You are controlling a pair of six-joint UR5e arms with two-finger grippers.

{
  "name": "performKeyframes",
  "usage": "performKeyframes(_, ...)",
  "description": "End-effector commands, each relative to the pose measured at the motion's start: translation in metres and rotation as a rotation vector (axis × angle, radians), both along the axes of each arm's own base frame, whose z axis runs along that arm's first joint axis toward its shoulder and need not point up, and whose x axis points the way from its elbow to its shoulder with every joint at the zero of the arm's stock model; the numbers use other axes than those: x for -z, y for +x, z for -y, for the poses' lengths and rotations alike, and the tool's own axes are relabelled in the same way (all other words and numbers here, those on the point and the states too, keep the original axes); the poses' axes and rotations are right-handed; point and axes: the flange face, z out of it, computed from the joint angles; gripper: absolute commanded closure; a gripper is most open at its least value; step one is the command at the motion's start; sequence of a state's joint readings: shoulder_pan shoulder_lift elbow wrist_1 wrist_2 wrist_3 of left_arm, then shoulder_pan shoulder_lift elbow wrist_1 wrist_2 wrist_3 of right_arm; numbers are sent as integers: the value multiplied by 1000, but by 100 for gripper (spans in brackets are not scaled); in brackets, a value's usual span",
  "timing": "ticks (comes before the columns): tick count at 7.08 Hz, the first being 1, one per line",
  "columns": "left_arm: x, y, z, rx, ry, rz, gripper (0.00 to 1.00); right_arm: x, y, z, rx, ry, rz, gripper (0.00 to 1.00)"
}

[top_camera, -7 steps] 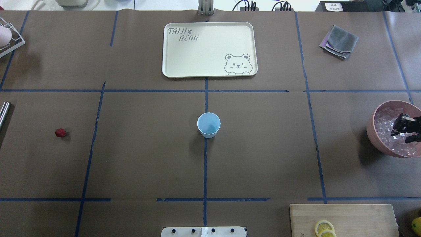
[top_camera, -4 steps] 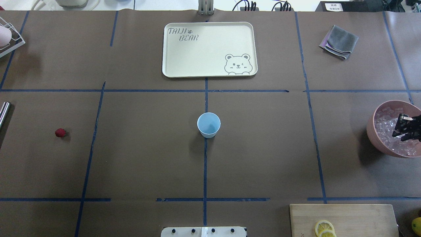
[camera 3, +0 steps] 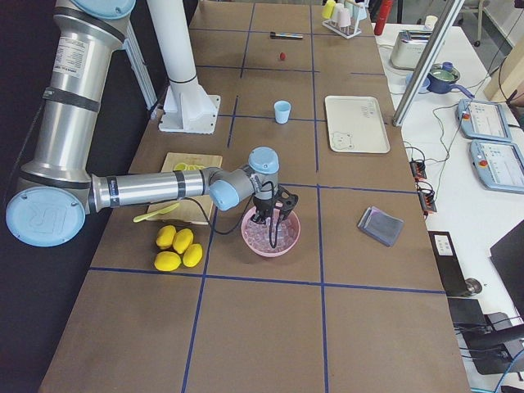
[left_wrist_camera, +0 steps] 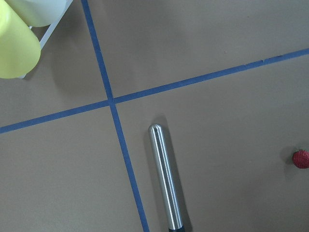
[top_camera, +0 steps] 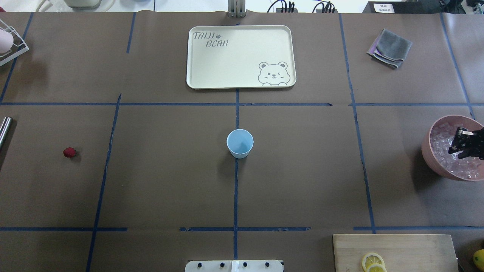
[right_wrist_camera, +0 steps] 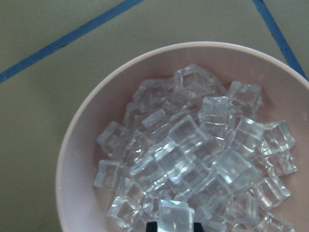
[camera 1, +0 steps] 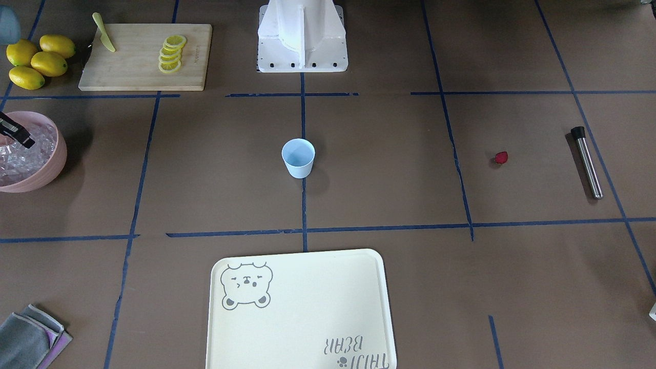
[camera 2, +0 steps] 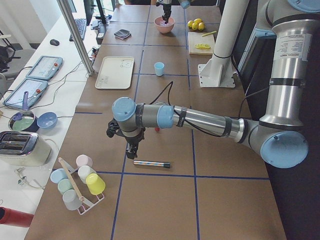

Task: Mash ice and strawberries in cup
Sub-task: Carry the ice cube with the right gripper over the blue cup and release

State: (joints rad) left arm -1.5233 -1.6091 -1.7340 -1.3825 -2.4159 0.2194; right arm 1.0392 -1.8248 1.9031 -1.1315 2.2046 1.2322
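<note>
The light-blue cup stands upright at the table's middle, with nothing showing inside it. One red strawberry lies far to the left, also in the left wrist view. Ice fills the pink bowl at the right edge. My right gripper is down in the bowl, its fingers drawn in on a cube at the bottom of the right wrist view. My left gripper shows only in the exterior left view, hovering over a steel muddler; I cannot tell if it is open.
A cream bear tray lies beyond the cup, and a folded grey cloth at the far right. A cutting board with lemon slices is near right, with whole lemons beside it. A rack of cups stands at the left end.
The right gripper's fingers have drawn together among the ice and shifted slightly toward the bowl's far side. The cup and strawberry have not moved.
</note>
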Motion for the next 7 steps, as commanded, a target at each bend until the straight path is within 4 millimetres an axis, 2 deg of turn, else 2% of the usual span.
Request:
performKeyframes(1, 1, 0, 0, 0, 2, 0, 0, 58, -3, -3, -48, 28, 72, 100)
performKeyframes(2, 0, 0, 0, -1, 2, 0, 0, 104, -20, 10, -79, 42, 139, 100)
performKeyframes(3, 0, 0, 0, -1, 2, 0, 0, 153, -52, 21, -88, 47, 216, 100)
performKeyframes(4, -2, 0, 0, -2, 0, 0, 0, 206, -90, 31, -97, 31, 297, 100)
performKeyframes(5, -5, 0, 0, -2, -6, 0, 0, 251, -127, 32, -93, 4, 362, 100)
performKeyframes(6, -7, 0, 0, -1, -12, 1, 0, 286, -169, 32, -84, -35, 407, 100)
performKeyframes(7, -7, 0, 0, -1, -12, 1, 0, 328, -224, 45, -106, -64, 409, 100)
